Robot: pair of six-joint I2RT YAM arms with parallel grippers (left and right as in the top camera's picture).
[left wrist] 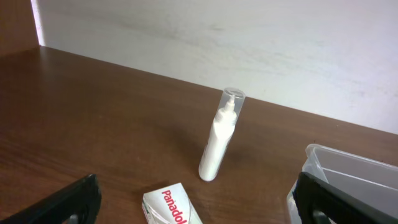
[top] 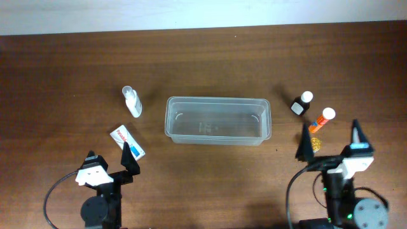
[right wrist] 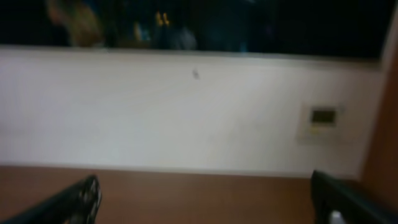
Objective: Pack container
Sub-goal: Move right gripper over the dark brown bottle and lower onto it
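Container (top: pixel 241 121) sits empty mid-table, white bottle (top: pixel 132 102) and box (top: pixel 127 141) to its left, while left gripper (top: pixel 108 152) and right gripper (top: pixel 331 135) gape wide, holding nothing.

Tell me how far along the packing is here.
Nothing is packed yet: the container is empty. Nothing is in hand: the left end effector and right end effector stand open, holding nothing. Left to pack: the white spray bottle, Panadol box, small black bottle and orange bottle, all outside it.
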